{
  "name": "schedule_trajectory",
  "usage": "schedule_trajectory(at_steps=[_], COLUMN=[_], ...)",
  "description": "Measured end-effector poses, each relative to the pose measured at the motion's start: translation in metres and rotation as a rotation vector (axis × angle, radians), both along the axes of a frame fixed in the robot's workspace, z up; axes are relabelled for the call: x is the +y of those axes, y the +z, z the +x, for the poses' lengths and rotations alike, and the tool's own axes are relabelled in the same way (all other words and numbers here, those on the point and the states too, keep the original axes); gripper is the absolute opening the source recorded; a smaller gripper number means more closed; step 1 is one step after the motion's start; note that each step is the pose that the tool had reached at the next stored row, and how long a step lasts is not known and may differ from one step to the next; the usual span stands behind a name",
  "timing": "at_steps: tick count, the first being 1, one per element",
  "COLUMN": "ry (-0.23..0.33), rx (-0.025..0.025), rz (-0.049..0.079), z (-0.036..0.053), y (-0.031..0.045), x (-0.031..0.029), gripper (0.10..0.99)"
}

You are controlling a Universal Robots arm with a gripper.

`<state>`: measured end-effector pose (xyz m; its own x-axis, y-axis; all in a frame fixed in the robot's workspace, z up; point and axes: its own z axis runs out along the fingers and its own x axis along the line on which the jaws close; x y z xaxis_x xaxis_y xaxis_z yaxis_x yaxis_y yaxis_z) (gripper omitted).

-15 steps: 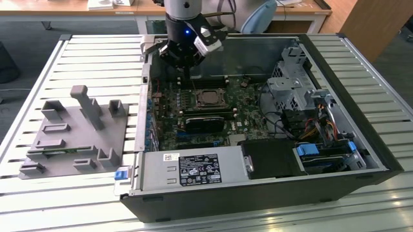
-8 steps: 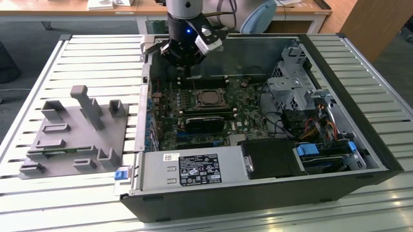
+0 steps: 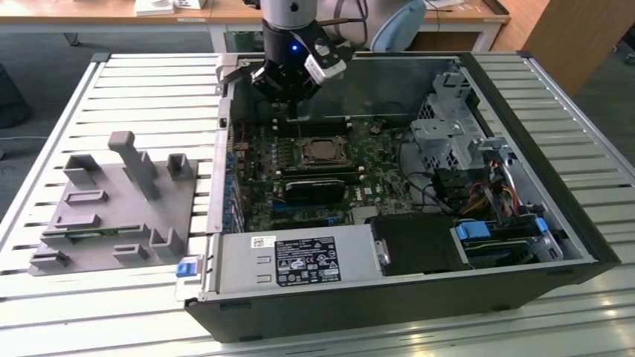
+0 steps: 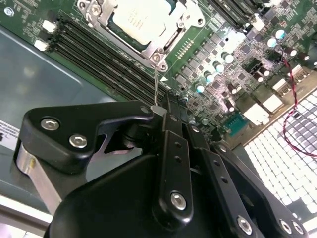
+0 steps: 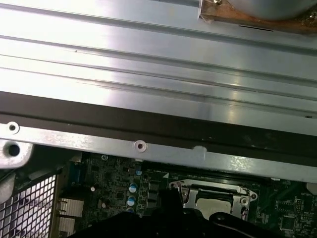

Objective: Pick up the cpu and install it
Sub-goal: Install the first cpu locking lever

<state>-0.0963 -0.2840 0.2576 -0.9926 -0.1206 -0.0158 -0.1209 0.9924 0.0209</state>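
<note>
gripper [image 4: 159,106] has its fingers together w/ nothing between them, tips by the thin wire lever [image 4: 155,84] of the socket [image 4: 143,29], near the far edge of the motherboard [image 3: 317,171]. cpu [image 4: 136,20] already sits in the socket: flat silvery square, pale rim, metal frame round it. looks like the install/lock stage; any further work needs fine, light contact on that lever.

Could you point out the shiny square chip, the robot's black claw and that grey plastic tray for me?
silvery square cpu chip [image 4: 134,20], second wrist view, middle of its metal top, seated in the socket frame.
black robot gripper [image 3: 285,83], exterior view, its lower body.
grey plastic tray [image 3: 109,230], exterior view, a flat bare part.
</note>
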Motion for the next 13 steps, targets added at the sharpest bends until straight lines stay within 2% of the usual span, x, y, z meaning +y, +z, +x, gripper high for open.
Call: schedule_trajectory(at_steps=[13], ry=[-0.001], rx=[0.0003], rz=[0.0], z=[0.0105], y=[-0.0001], x=[0.0], gripper=[0.106])
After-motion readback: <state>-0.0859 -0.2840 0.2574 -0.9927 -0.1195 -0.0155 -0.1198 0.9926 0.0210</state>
